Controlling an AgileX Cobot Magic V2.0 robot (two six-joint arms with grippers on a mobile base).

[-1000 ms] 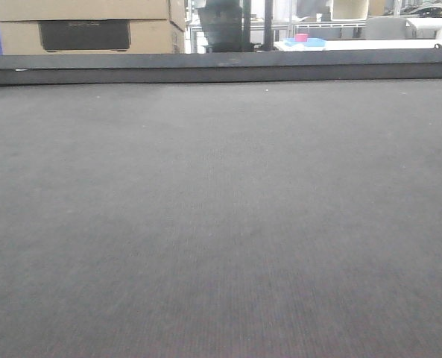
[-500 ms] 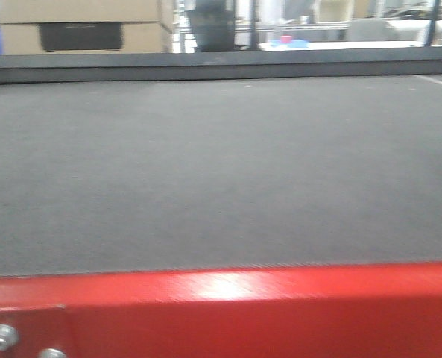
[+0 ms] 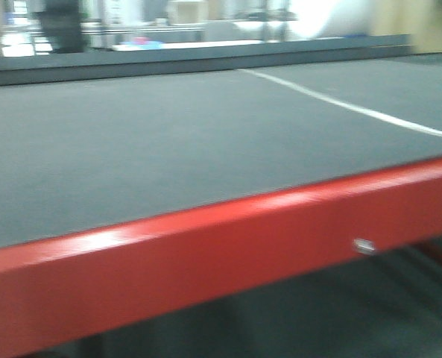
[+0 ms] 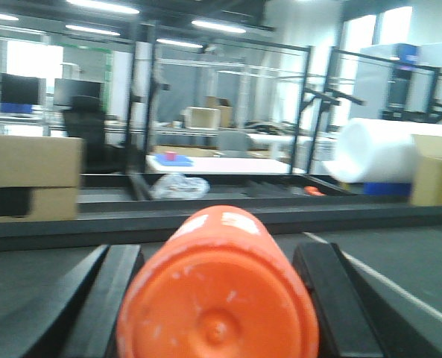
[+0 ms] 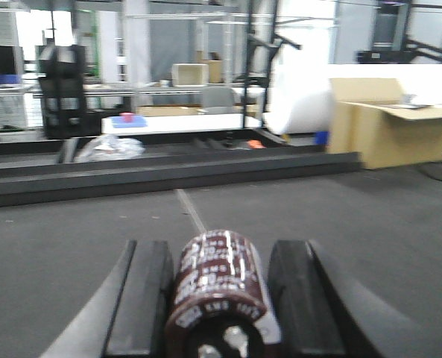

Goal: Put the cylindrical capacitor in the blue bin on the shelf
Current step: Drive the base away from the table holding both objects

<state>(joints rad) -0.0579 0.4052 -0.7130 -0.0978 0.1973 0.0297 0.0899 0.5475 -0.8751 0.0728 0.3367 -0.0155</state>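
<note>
Capacitor [image 5: 219, 280], dark brown with pale print on its sleeve, fills the lower centre of the right wrist view. There we see the right gripper [image 5: 219, 313] clamped on it, a black finger [image 5: 142, 294] pressed against each side. Beyond it lies a grey table [image 5: 71, 253] top crossed by a white line [image 5: 191, 212], with a cardboard box [image 5: 384, 123] at the right edge.

In the left wrist view we find the left gripper [image 4: 217, 306] closed the same way on an orange cylinder [image 4: 221, 291] at the bottom centre, its scuffed round end facing the camera.

In the blurred front view we make out only the table's red frame [image 3: 206, 246] slanting across the lower half, a bolt [image 3: 364, 245] at its lower right, and the grey top above it.
</note>
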